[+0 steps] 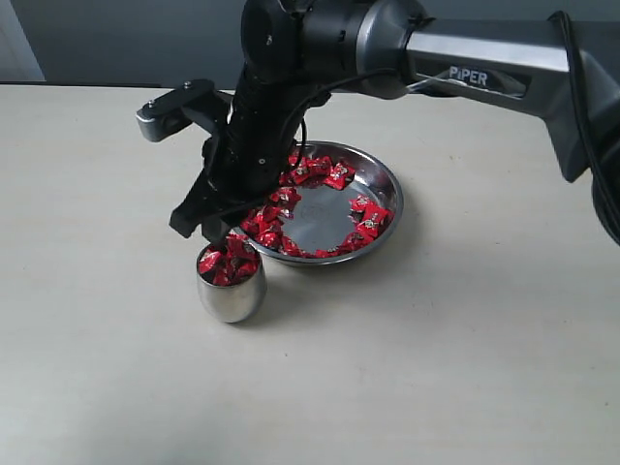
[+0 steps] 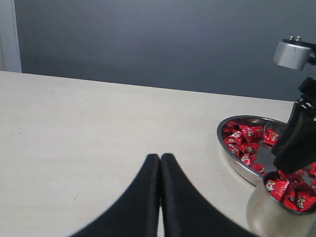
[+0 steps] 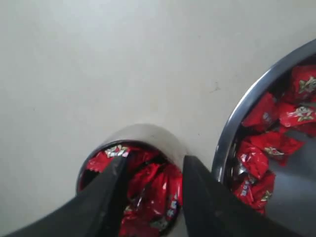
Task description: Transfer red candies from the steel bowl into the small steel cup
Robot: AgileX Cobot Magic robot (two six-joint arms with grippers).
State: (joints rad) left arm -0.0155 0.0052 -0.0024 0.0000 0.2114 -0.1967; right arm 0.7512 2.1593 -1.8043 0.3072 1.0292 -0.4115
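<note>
The small steel cup (image 1: pixel 232 291) stands just in front of the steel bowl (image 1: pixel 392 189), heaped with red candies (image 1: pixel 229 263). More red candies (image 1: pixel 315 172) ring the bowl's flat bottom. My right gripper (image 1: pixel 215 232) hangs directly over the cup's mouth. In the right wrist view its fingers (image 3: pixel 154 162) are spread apart above the candies in the cup (image 3: pixel 153 190), open and gripping nothing. The cup's rim (image 3: pixel 148 132) nearly touches the bowl's rim (image 3: pixel 242 113). My left gripper (image 2: pixel 160 157) is shut and empty, high over bare table well to the left of the cup (image 2: pixel 269 217).
The beige table (image 1: pixel 465 368) spreads around both vessels. The right arm (image 1: pixel 484 58) reaches in from the upper right across the bowl. A dark wall (image 2: pixel 148 39) rises behind the table's far edge.
</note>
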